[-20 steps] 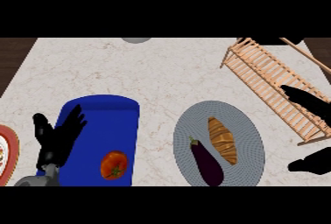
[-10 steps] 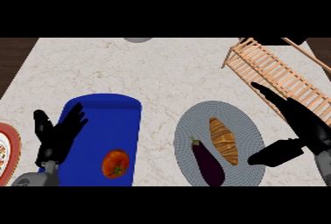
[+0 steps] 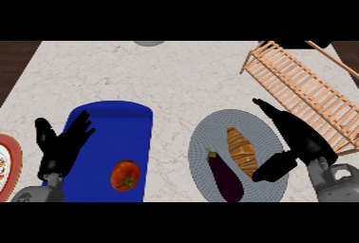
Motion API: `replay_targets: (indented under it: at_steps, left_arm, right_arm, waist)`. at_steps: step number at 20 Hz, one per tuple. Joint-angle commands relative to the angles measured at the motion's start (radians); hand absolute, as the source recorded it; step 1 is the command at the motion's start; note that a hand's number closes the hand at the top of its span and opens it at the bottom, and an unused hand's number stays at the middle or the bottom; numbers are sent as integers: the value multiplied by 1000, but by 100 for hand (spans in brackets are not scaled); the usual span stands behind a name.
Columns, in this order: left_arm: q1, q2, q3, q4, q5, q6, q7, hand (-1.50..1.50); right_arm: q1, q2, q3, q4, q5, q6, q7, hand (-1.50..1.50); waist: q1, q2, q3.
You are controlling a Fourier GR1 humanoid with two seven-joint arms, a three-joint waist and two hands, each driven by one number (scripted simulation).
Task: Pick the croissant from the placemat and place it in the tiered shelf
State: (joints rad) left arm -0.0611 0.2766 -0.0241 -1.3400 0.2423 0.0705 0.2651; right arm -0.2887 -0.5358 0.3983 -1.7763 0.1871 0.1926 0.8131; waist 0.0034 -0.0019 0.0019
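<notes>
A golden croissant [image 3: 242, 150] lies on a round grey placemat [image 3: 210, 130], with a dark purple eggplant [image 3: 224, 175] beside it on the left. My right hand [image 3: 298, 137] hovers open at the placemat's right edge, fingers stretched up and thumb [image 3: 270, 168] pointing toward the croissant, just apart from it. The wooden tiered shelf [image 3: 308, 90] stands tilted at the upper right. My left hand [image 3: 61, 147] rests open at the lower left, fingers up, over the edge of a blue mat.
A blue mat [image 3: 116, 137] at the left carries a red tomato [image 3: 126, 175]. A red-rimmed plate [image 3: 7, 166] shows at the far left edge. A grey round object [image 3: 149, 42] sits at the counter's far edge. Bare marble lies in the middle.
My right hand has come in from the right edge toward the placemat and now sits next to the croissant. The left hand has barely moved.
</notes>
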Motion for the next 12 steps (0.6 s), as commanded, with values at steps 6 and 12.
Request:
replay_targets:
  at_steps: [6, 12]
  left_arm:
    - [27, -33, 14, 11, -34, -15, -14, 0]
    - [-45, -31, 53, 35, -43, -35, 44, 0]
  right_arm:
    - [46, 151, 62, -31, 232, -24, 123, -150]
    - [64, 204, 3, 104, 310, 8, -27, -150]
  waist:
    - [-3, 1, -2]
    - [-3, 2, -2]
